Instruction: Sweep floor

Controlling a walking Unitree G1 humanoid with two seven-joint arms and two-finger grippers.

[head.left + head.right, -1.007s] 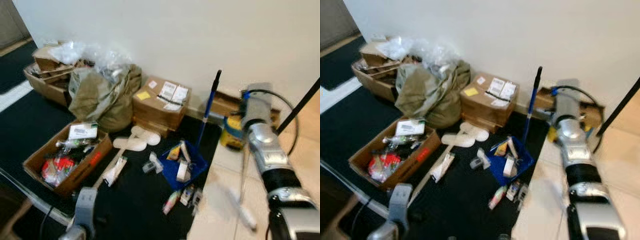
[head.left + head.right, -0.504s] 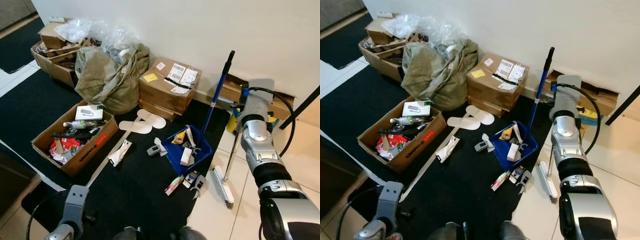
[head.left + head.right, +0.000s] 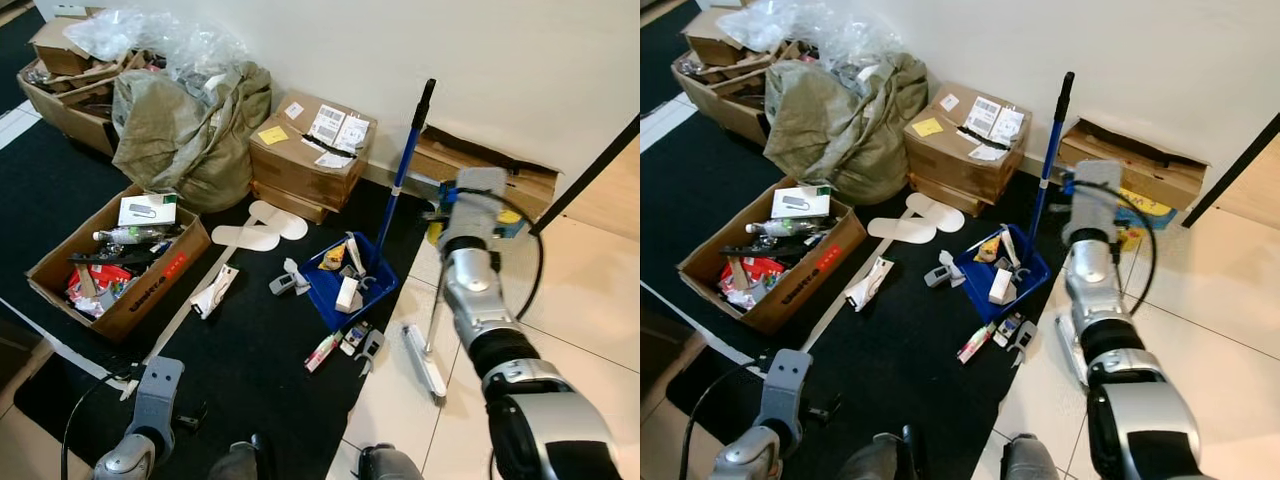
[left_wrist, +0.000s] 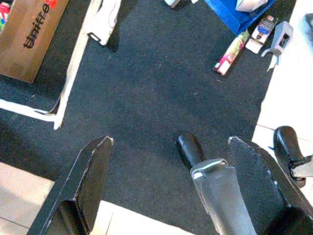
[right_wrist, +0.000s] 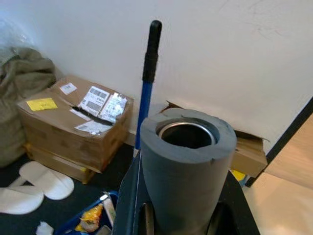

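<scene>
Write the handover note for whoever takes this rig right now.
Right claw: shut on the broom, at its grey grip. Broom head rests on the white tile.
Left claw: open, idle over the black mat.
Blue dustpan: on the mat, some litter already in it.
Left to do: sweep up the loose packets at the mat's edge and the bits beside the dustpan.

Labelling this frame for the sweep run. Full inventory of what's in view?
Broom: 1, silver pole, grey grip, head on white tile.
Dustpan: 1, blue, long handle, on black mat, holds litter.
Litter: several small packets, beside dustpan.
Insoles: 2, white, on mat.
Open box: 1, cardboard, full of rubbish, left.
Sealed box: 1, cardboard, by wall.
Sack: 1, olive, by wall.
Left gripper: fingers open, over mat.
Right gripper: shut on broom grip.
</scene>
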